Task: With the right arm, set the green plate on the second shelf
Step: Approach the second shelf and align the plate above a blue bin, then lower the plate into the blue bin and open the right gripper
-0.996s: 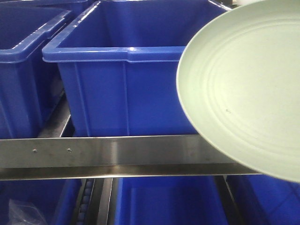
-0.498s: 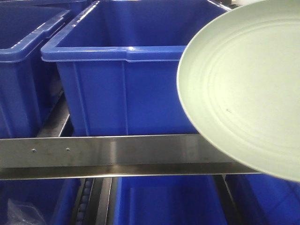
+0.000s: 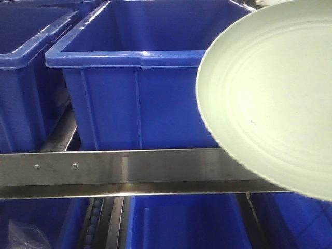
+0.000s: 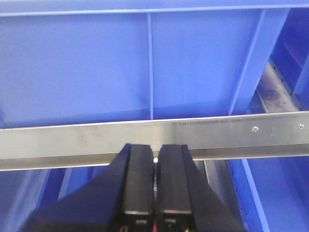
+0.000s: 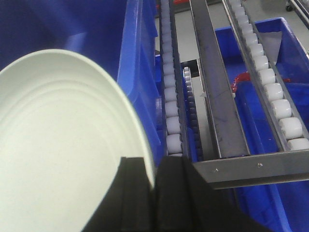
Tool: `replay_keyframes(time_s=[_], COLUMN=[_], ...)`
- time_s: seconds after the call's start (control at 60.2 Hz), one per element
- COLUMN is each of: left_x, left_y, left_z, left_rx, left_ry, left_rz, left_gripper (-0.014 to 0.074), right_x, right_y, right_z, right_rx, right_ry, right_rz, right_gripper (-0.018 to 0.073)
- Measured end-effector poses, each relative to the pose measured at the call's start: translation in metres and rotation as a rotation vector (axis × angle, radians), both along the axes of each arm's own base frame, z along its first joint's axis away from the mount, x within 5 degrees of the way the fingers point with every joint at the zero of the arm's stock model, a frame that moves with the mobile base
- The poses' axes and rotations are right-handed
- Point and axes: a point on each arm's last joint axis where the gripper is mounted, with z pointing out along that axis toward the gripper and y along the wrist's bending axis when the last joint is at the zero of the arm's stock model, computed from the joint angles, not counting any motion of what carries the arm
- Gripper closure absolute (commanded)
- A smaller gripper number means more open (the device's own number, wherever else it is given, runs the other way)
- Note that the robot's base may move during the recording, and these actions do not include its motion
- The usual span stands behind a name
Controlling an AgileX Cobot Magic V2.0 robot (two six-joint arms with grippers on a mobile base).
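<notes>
Right gripper (image 5: pixel 154 193) is clamped on the green plate (image 5: pixel 63 145): from my right wrist view both black fingers (image 5: pixel 133 198) pinch the plate's near rim, one finger on each face, plate edge running up between them. Plate is held tilted, its ringed inner face toward the camera on the left. Beside it to the right I see a blue bin wall (image 5: pixel 137 72), then white roller tracks (image 5: pixel 171 96) and a grey metal rail (image 5: pixel 212 87) running away from me, with another blue bin (image 5: pixel 260 125) upper right holding something red, too small to identify.

Front view: green plate (image 3: pixel 270 98) fills the upper right, tilted, overlapping the right end of the steel shelf bar (image 3: pixel 119 171) and the corner of the large blue bin (image 3: pixel 140 88) behind the bar. Tiny dark speck shows on the plate's inner face. Plate is in the air in front of the rack, resting on nothing I can see. Second blue bin (image 3: pixel 26 67) sits to the left, more blue bins below the bar (image 3: pixel 181 223).

Left gripper (image 4: pixel 154 188) is closed, the two black fingers (image 4: pixel 137 179) pressed together with nothing between them, hovering just in front of a steel shelf bar (image 4: pixel 217 133) with a blue bin wall (image 4: pixel 96 67) behind.
</notes>
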Motion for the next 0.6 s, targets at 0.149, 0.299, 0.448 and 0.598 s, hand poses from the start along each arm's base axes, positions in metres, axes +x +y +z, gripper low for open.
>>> replay_keyframes(time_s=[0.149,0.299,0.448,0.598], left_x=[0.000,0.000,0.000,0.000], left_y=[0.000,0.000,0.000,0.000], left_z=[0.000,0.000,0.000,0.000], left_rx=[0.000,0.000,0.000,0.000], left_ry=[0.000,0.000,0.000,0.000], left_rz=[0.000,0.000,0.000,0.000], left_gripper=[0.0472,0.0472,0.0472,0.0472], right_x=[0.000,0.000,0.000,0.005], right_y=[0.000,0.000,0.000,0.000], right_z=[0.000,0.000,0.001,0.020], right_rx=[0.000,0.000,0.001,0.007], right_ry=[0.000,0.000,-0.011,-0.051], right_rz=[0.000,0.000,-0.002,-0.003], right_gripper=[0.0503,0.0503,0.0503,0.0503])
